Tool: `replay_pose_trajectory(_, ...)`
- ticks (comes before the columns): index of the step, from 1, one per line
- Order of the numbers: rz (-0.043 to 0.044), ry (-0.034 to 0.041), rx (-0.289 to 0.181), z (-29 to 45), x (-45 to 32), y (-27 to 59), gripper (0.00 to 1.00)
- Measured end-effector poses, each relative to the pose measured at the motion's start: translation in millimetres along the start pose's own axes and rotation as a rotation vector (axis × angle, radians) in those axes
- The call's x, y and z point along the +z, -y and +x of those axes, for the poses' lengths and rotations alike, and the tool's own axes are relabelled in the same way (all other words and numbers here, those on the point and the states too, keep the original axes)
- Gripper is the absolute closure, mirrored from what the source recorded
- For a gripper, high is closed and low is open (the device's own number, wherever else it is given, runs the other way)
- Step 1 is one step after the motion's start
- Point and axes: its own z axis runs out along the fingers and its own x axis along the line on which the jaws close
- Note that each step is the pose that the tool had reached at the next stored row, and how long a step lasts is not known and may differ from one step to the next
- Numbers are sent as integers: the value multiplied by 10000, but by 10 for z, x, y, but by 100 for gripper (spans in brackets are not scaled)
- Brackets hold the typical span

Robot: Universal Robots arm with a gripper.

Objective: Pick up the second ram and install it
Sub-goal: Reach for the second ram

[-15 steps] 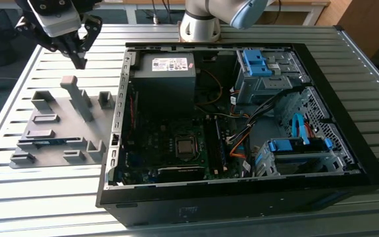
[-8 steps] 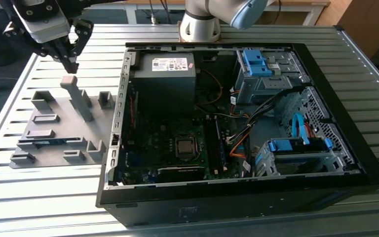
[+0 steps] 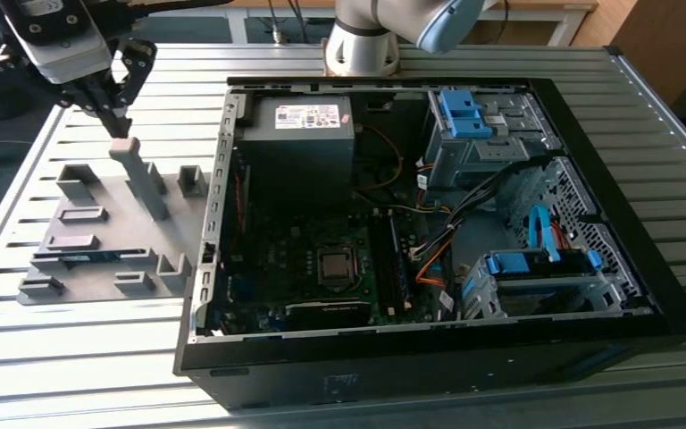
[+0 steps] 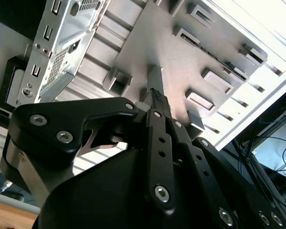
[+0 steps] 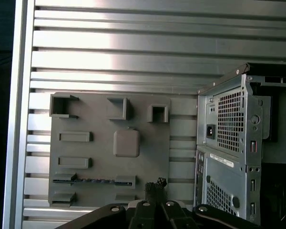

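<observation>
The gripper [image 3: 115,132] is hovering with its fingers pinched together on nothing, right over the tall post [image 3: 143,183] of the grey fixture [image 3: 111,238]. The second ram [image 3: 79,259] is sitting on edge in the fixture's slots, roughly 6 o'clock from the gripper in the exterior view. The open PC case [image 3: 439,359] is lying at the fixture's 3 o'clock.

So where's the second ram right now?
Exterior view's left: the ram lies slotted in the grey fixture, beside the open computer case.
</observation>
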Motion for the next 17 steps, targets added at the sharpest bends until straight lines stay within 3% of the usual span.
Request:
replay_pose_trajectory(10,-3,-11,-227,47,4,0,89)
replay_pose_trajectory(17,-4,-11,-250,242,15,-3,89)
